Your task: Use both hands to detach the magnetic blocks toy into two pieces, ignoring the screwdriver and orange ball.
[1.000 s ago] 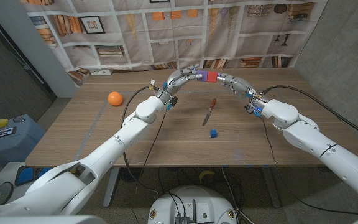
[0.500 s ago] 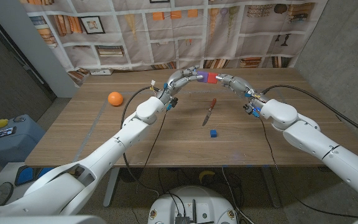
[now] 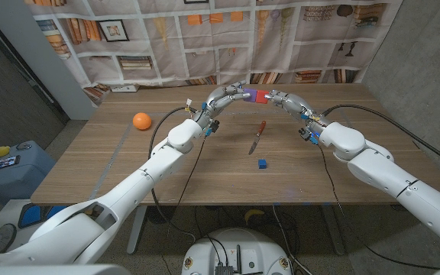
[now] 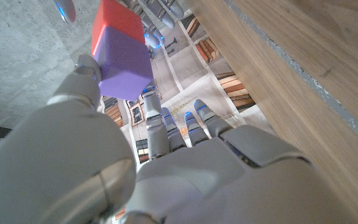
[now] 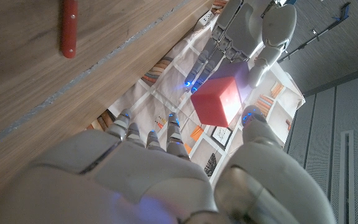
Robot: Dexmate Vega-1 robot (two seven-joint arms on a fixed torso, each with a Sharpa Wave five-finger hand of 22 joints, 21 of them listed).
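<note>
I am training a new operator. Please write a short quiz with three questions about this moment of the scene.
1. True or false: the purple block and the red block are still joined.
2. Which lies nearer the table's front edge: A, the screwdriver, or B, the small blue block?
3. Which hand grips the purple end?

Key:
1. True.
2. B.
3. The left hand; the right hand is open at the red end.
</note>
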